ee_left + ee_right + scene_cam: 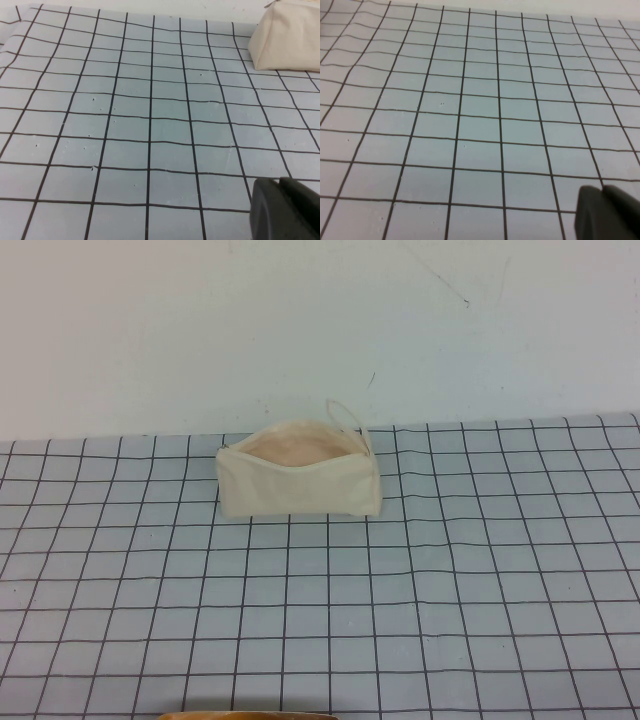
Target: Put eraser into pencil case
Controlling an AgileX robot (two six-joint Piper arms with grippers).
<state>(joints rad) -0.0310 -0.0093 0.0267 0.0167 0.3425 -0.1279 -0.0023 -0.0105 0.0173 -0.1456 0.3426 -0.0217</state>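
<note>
Two end effectors showed only as dark slivers, each in its own wrist view and neither in the high view. Only a rounded black corner of the left end effector (285, 210) appeared, hanging above the gridded bench (150, 125), and whether it was open or closed could not be told. Likewise only a dark grey corner of the right end effector (607, 212) appeared over bare grid squares, and whether it was open or closed could not be told either. Neither one touched or held anything that could be seen. Out from the left end effector, well apart across several grid squares, a corner of the pencil case (290, 37) rested on the bench. In the high view the pencil case (298, 480) sat upright near the far edge of the bench, roughly midway between the left and right edges, its zip mouth gaping upward to show the pinkish lining. A thin loop strap (348, 420) rose from its right end. No eraser could be made out in any view. A tan, curved sliver (250, 715) peeked in at the near edge of the bench.
</note>
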